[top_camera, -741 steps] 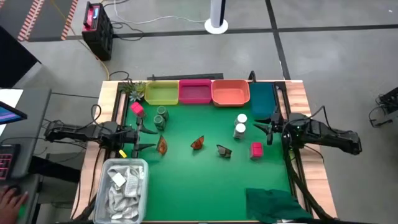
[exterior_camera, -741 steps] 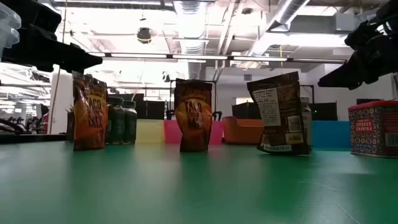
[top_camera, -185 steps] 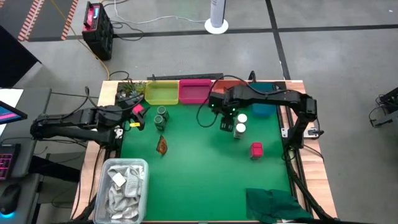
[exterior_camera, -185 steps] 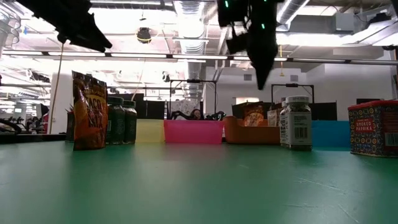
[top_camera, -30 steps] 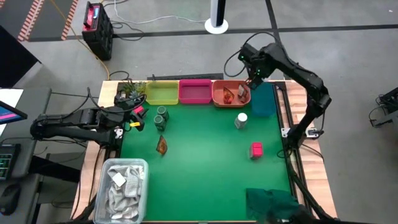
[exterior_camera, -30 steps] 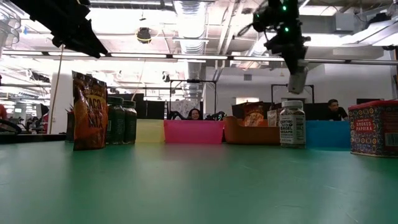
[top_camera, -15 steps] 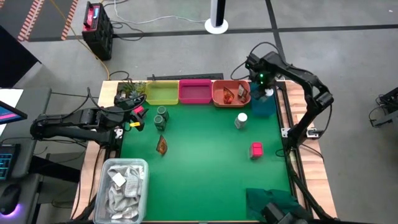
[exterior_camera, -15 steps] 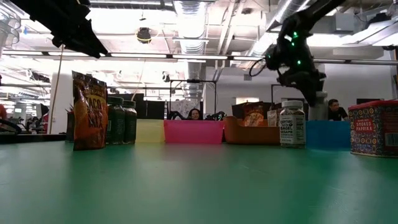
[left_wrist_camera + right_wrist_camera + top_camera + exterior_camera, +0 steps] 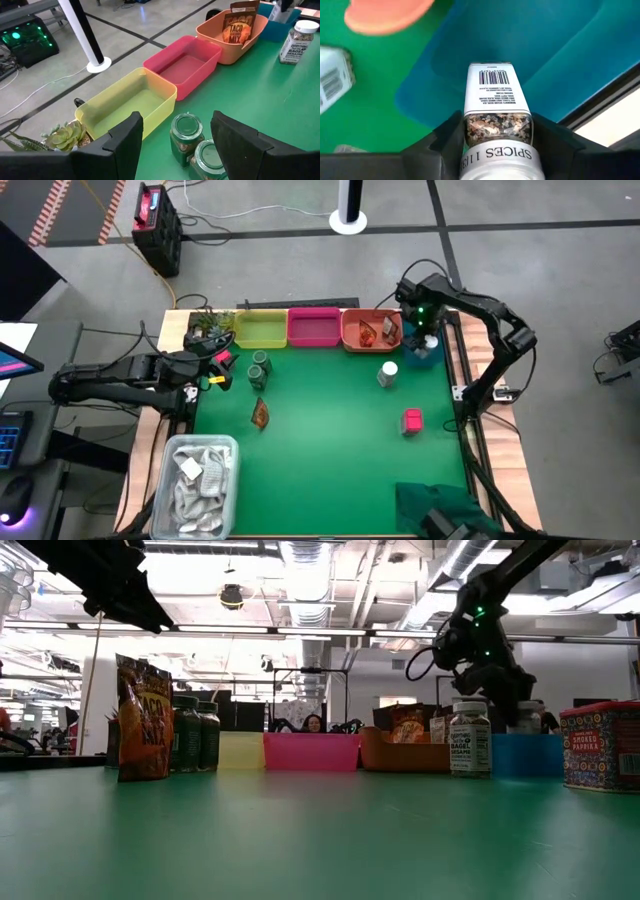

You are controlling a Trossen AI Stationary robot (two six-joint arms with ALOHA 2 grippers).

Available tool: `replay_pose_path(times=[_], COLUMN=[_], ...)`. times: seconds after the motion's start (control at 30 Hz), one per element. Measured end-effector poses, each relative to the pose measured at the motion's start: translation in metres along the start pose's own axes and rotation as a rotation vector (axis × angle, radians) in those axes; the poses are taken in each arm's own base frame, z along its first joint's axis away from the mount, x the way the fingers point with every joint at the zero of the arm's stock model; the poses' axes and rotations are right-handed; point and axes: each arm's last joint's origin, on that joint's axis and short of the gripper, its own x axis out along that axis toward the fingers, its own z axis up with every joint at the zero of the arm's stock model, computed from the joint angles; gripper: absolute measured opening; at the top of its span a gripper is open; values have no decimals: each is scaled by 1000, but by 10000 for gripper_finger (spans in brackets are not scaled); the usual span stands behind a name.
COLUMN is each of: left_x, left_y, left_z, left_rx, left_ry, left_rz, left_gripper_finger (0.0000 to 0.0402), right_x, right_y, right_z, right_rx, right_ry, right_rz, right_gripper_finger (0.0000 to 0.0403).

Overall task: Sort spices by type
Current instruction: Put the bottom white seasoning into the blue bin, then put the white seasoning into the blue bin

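Note:
My right gripper [image 9: 427,330] is shut on a white-capped jar [image 9: 496,90] over the teal tray [image 9: 420,360]. The second white-capped jar [image 9: 387,373] stands on the green mat. Two orange-brown packets [image 9: 376,331] stand in the orange tray [image 9: 352,344], and a third [image 9: 260,413] stands on the mat. Two dark green jars [image 9: 187,131] stand near the yellow tray [image 9: 260,330]. One pink box [image 9: 412,420] stands at the right, the other [image 9: 222,356] beside my left gripper [image 9: 213,368], which is open and empty. My right gripper pinches the jar's two opposite sides [image 9: 470,125] between its two fingers [image 9: 445,142]. The jar lies along the fingers, its far end toward the teal tray's floor [image 9: 470,45]. The fingers come slanting down from above. Whether the jar touches the floor, I cannot tell.
The pink tray [image 9: 313,328] stands between the yellow and orange ones. A clear tub of grey-white cloth items sits at the near left, a dark green cloth [image 9: 440,505] at the near right, a small plant [image 9: 208,328] at the far left. A person [image 9: 313,724] shows in the room behind.
My right gripper has carried the white-capped jar from the green mat to the teal tray, lowering it to about the tray's rim. The gripper has tipped further downward. My left gripper has moved and risen.

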Motion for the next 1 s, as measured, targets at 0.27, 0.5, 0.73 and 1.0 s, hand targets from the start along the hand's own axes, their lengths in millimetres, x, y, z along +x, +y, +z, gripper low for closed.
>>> replay_pose_path(times=[0.27, 0.5, 0.73, 1.0], left_x=[0, 0, 0, 0], left_y=[0, 0, 0, 0], left_z=[0, 0, 0, 0], left_rx=[1, 1, 1, -1], left_ry=[0, 1, 2, 3], left_rz=[0, 0, 1, 1], left_gripper_finger=[224, 224, 224, 224], right_x=[1, -6, -37, -74], right_y=[4, 3, 8, 51], right_z=[3, 2, 2, -11], right_rx=[-14, -13, -41, -177], right_ry=[-31, -24, -58, -216], right_rz=[-5, -5, -61, -67], right_gripper_finger=[268, 271, 271, 271])
